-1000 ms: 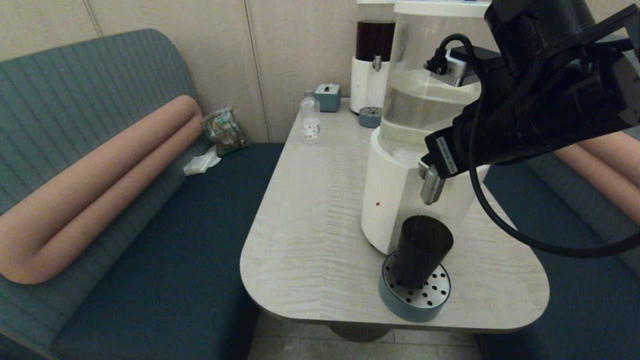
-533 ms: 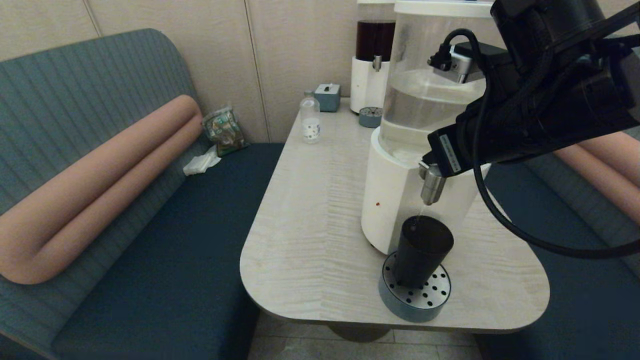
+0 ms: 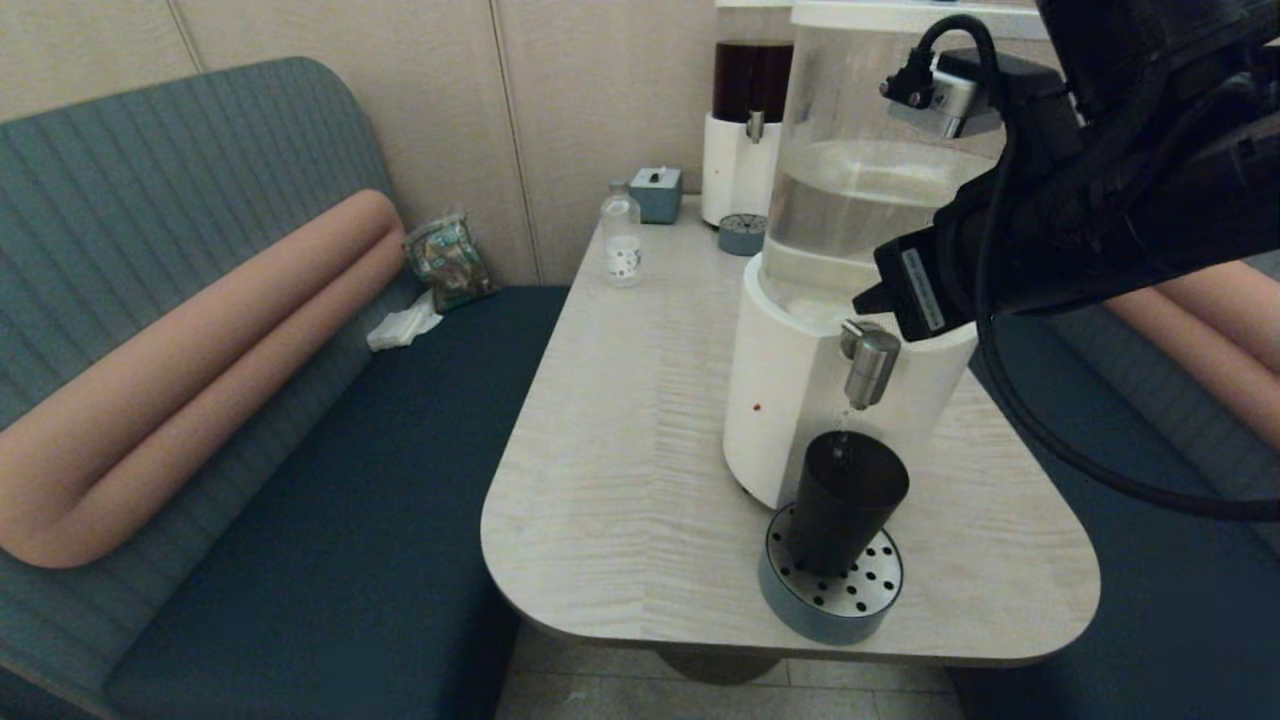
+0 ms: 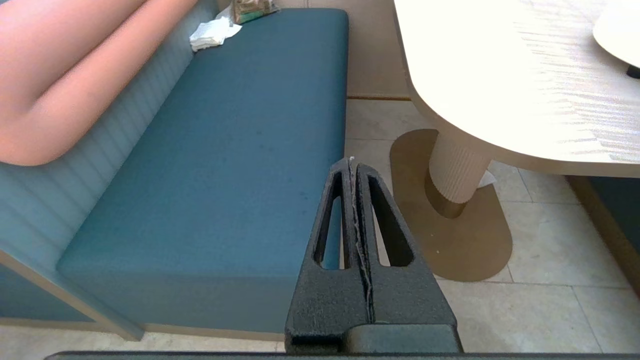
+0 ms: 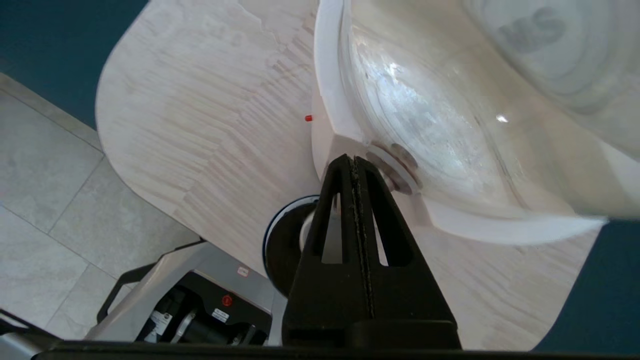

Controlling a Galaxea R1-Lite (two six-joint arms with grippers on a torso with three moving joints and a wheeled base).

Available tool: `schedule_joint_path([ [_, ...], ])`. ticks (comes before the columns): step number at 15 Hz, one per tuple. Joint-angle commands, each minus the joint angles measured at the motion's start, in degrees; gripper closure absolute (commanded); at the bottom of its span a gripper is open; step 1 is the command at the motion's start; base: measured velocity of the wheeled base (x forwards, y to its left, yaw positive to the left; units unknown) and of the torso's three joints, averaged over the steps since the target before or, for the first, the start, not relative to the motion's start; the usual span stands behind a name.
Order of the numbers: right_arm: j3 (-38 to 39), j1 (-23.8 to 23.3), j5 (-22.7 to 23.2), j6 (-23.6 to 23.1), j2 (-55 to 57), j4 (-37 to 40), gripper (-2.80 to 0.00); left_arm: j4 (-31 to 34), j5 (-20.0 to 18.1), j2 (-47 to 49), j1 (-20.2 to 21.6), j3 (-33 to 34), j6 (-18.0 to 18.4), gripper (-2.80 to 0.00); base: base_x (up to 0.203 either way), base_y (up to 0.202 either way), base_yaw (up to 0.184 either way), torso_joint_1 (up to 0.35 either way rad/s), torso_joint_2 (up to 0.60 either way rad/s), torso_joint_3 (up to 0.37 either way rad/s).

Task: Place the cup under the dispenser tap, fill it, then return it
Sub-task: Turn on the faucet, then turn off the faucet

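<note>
The dark tapered cup (image 3: 845,500) stands upright on a round perforated drip tray (image 3: 835,595), directly below the brushed-steel dispenser tap (image 3: 868,365). A thin trickle falls from the spout into the cup. My right gripper (image 3: 864,299) is shut and empty, with its tip just above the tap's top and slightly to its right. In the right wrist view its tip (image 5: 352,160) sits beside the tap's round top (image 5: 395,167), and the cup (image 5: 281,245) shows below. My left gripper (image 4: 351,162) hangs shut and empty over the floor by the bench.
The big dispenser (image 3: 790,400) with pale liquid fills the table's right side. Behind it stand a dark-liquid dispenser (image 3: 748,130), a second drip tray (image 3: 741,234), a blue-grey box (image 3: 656,193) and a small clear bottle (image 3: 621,240). The table's front edge (image 3: 700,640) is close to the cup's tray.
My right arm has lifted and drawn back to the right, off the tap, so the tap's top now shows. The cup has stayed in place.
</note>
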Motion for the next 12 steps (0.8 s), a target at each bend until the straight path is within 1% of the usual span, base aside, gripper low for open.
schedule_joint_path([
  [1,0.2,0.0,-0.1,0.0,-2.7,0.4,0.00,0.0,0.0,0.1,0.0,0.0,0.0,0.00,0.000,0.000,0.000,0.000,0.00,0.000],
  [4,0.9,0.7,-0.2,-0.2,-7.0,0.7,0.00,0.0,0.0,0.1,0.0,0.0,0.0,0.00,0.000,0.000,0.000,0.000,0.00,0.000],
  [7,2.2,2.1,-0.8,0.0,-13.4,3.0,0.00,0.0,0.0,0.1,0.0,0.0,0.0,0.00,0.000,0.000,0.000,0.000,0.00,0.000],
  [10,4.4,2.3,-2.3,0.0,-19.6,4.7,0.00,0.0,0.0,0.1,0.0,0.0,0.0,0.00,0.000,0.000,0.000,0.000,0.00,0.000],
  [12,7.2,1.5,-4.0,0.0,-24.3,4.6,0.00,0.0,0.0,0.1,0.0,0.0,0.0,0.00,0.000,0.000,0.000,0.000,0.00,0.000],
])
